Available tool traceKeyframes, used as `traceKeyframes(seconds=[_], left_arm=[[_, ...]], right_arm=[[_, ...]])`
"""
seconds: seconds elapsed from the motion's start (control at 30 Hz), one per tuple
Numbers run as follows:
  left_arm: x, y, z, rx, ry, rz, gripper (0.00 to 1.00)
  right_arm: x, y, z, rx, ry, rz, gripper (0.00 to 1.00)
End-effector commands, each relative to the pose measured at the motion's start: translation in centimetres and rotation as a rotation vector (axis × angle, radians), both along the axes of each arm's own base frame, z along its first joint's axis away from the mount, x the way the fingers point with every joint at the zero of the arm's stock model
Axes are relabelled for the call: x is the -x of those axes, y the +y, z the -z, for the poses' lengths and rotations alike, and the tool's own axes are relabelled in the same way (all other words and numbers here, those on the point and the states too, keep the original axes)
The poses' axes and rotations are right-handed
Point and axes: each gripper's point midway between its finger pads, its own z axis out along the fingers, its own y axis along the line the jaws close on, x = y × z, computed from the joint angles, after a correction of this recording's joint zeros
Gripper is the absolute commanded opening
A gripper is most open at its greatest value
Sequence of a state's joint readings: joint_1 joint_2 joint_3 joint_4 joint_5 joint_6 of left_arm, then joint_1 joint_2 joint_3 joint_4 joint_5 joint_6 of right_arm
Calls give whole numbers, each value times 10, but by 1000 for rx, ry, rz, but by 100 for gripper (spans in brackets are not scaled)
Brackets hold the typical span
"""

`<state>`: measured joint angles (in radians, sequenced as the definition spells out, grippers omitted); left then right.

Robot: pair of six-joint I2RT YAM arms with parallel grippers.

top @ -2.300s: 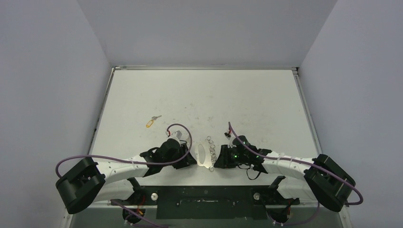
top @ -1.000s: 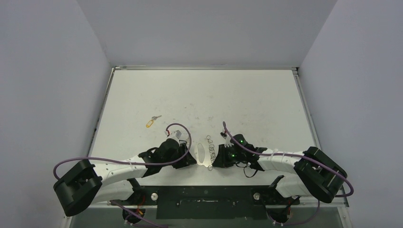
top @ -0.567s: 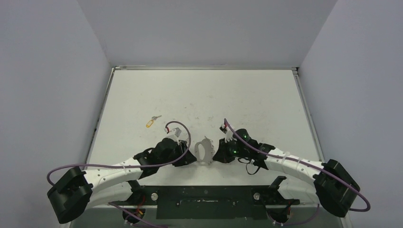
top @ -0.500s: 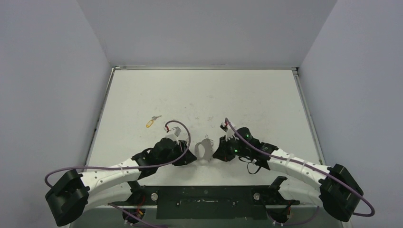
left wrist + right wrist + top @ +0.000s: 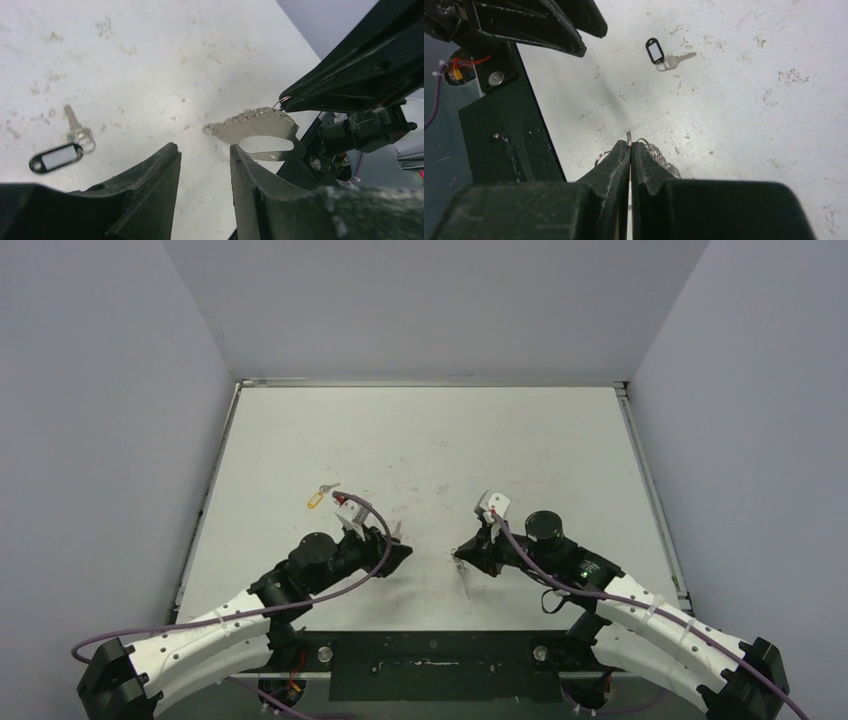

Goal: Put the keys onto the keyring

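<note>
The keyring (image 5: 260,131), a flat silver oval loop with a chain of small rings, hangs above the table. My right gripper (image 5: 629,144) is shut on one small ring (image 5: 628,138) of that chain; in the top view the keyring (image 5: 463,574) shows edge-on under that gripper (image 5: 458,552). My left gripper (image 5: 202,146) is open and holds nothing, a short way left of the loop, also in the top view (image 5: 402,550). One of the keys (image 5: 318,496), silver with an oblong tag, lies flat on the table at the left (image 5: 60,152) (image 5: 663,52).
The white table (image 5: 430,440) is scuffed with dark specks and is walled by grey panels on three sides. The black base plate (image 5: 430,665) of the arms runs along the near edge. Purple cables loop over both arms.
The keyring has come up off the table and now hangs from my right gripper. Both arms have risen; my left gripper now stands off the loop.
</note>
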<state>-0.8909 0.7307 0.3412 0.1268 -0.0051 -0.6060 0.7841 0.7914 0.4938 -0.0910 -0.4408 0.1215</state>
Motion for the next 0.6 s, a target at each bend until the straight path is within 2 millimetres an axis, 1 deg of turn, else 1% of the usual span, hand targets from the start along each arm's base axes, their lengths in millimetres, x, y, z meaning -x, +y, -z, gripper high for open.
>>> traceKeyframes(seconds=[0.0,0.03,0.1,0.13,0.2,0.27,0.4,0.5,0.53,0.57], left_arm=[[-2,-8,-36,68,-304,97,39],[1,-10,-40,92,-343,116,39],[4,-12,-43,122,-402,141,39],[6,-14,-50,150,-432,152,39],[9,-18,-53,153,-471,183,39],[10,-23,-53,147,-480,214,38],[17,-34,-58,152,-553,286,36],[23,-40,-60,157,-606,327,30],[27,-42,-60,153,-635,354,25],[30,-45,-61,153,-659,378,24]], right_arm=[[0,15,-42,-84,-152,-105,0],[1,18,-48,-110,-169,-123,0],[4,23,-52,-132,-181,-157,0],[6,26,-53,-146,-182,-175,0],[10,30,-56,-171,-181,-203,0],[12,32,-58,-193,-184,-215,0],[14,35,-63,-233,-200,-230,0],[17,35,-64,-254,-224,-242,0],[18,35,-65,-262,-236,-245,0],[19,34,-63,-269,-246,-247,0]])
